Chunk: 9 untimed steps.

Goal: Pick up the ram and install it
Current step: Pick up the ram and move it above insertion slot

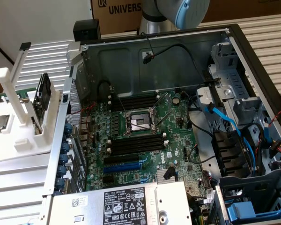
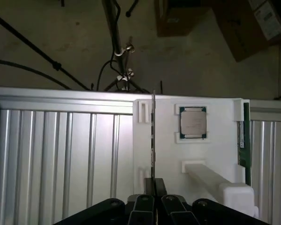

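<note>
At the exterior view's left, the white holder carries the ram; in the wrist view the gripper hangs, its fingers pressed nearly together.

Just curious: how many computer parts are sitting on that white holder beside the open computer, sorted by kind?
On the white holder:
Green ram stick: 1
Square silver-topped chip: 1
Black-framed board, standing on edge: 1
Total: 3
</note>
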Tool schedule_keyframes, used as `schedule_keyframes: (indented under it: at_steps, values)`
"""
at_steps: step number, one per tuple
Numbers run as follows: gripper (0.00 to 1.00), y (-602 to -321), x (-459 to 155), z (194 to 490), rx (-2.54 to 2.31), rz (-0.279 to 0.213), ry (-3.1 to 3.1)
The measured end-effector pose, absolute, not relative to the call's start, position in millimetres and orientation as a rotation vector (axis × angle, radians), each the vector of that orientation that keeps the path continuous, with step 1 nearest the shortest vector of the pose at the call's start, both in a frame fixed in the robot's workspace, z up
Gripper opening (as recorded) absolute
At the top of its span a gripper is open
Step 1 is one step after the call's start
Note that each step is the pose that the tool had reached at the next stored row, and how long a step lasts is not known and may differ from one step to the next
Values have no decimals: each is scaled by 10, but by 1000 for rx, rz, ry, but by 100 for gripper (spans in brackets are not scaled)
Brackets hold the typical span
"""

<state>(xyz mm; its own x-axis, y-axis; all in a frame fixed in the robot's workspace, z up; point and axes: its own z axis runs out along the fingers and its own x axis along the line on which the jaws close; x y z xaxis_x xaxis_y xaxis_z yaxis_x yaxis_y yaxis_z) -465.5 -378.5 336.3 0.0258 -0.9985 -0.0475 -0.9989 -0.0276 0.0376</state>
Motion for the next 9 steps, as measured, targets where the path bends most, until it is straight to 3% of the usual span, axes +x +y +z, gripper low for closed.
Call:
schedule_keyframes:
  at_steps: [3,9]
  values:
    - [12,-3796,-4569,3564,-2247,98,2188]
    - [12,-3799,-4391,3584,-2243,100,2193]
